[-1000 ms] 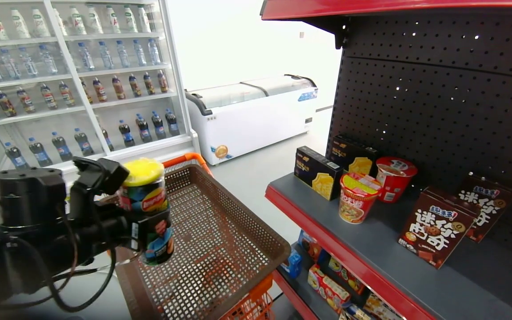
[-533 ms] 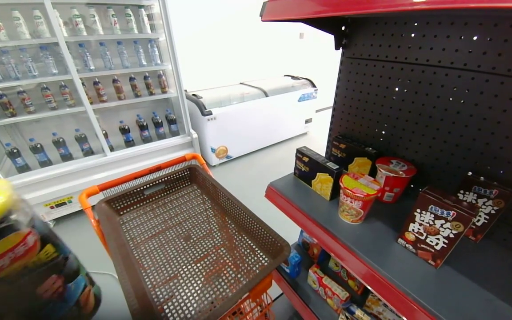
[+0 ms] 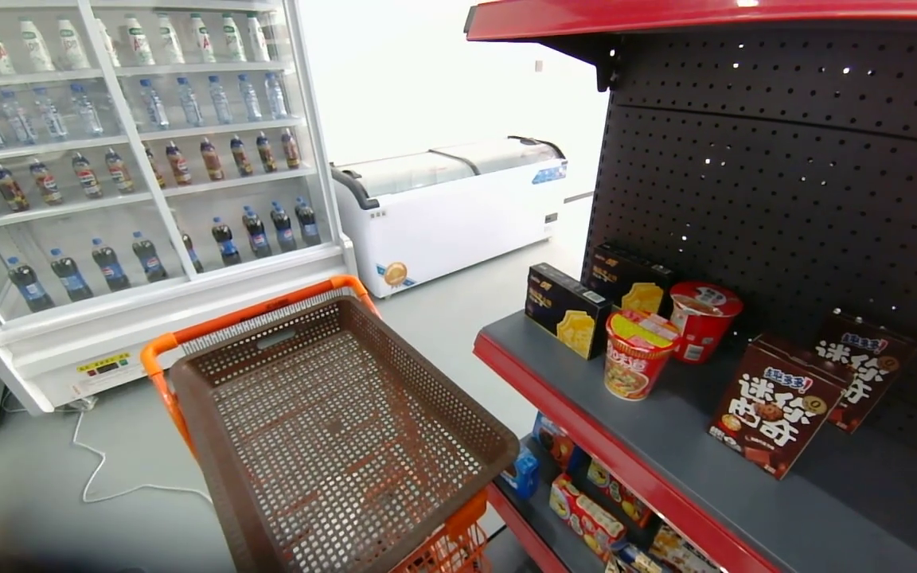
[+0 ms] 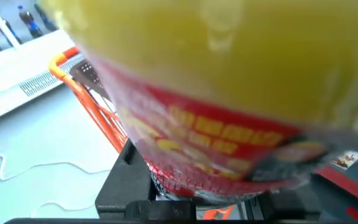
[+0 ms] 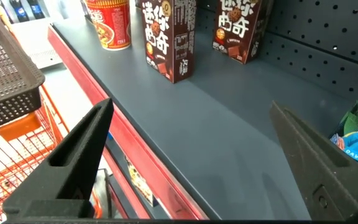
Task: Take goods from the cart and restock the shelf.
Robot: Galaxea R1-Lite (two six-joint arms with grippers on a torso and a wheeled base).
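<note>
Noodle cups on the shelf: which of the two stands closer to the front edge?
The noodle cup with the yellow-green lid; the other noodle cup, redder on top, stands behind it, nearer the pegboard.

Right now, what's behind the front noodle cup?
Another red cup stands behind the front cup, near the pegboard. The front cup covers a little of its side.

I read bright, even light; lines bow at head-view edges; the can [image 4: 216, 93] is heavily blurred close to the left wrist lens.
</note>
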